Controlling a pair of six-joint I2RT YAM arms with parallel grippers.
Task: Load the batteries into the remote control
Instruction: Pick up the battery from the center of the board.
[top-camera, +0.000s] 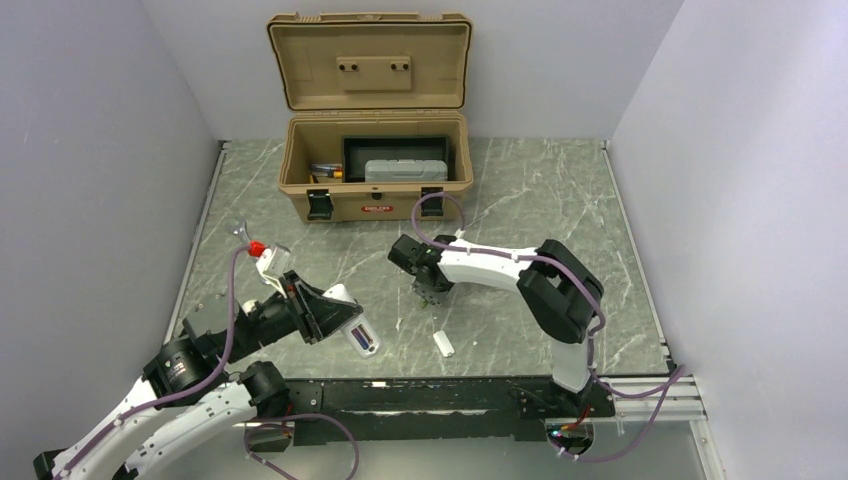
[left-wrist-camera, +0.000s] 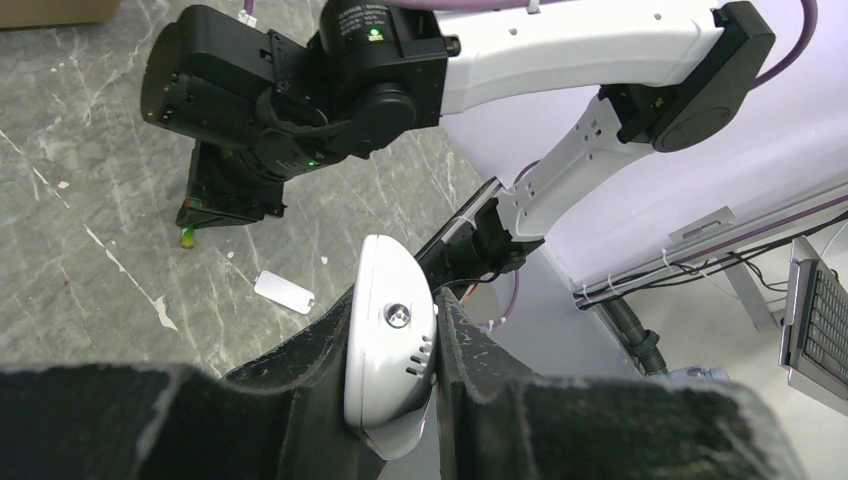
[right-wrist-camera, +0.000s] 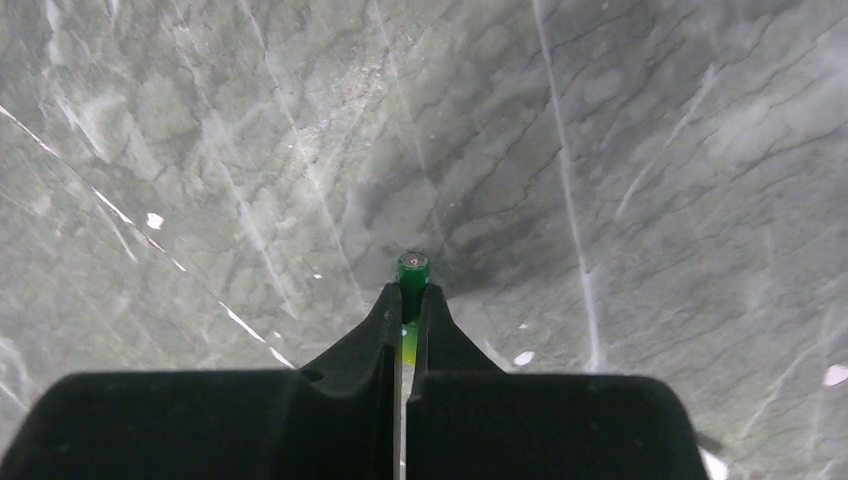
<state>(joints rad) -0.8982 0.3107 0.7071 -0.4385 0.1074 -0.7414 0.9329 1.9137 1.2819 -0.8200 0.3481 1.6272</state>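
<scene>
While the right claw (right-wrist-camera: 410, 300) pinches a slim green cylindrical battery (right-wrist-camera: 412, 266) at its tips,
the left claw (left-wrist-camera: 395, 318) clamps the smooth white plastic remote control (left-wrist-camera: 385, 385).

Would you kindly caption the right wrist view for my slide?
Right gripper pinches the green battery over the grey marbled table.

Bright, even light; soft shadows.
</scene>
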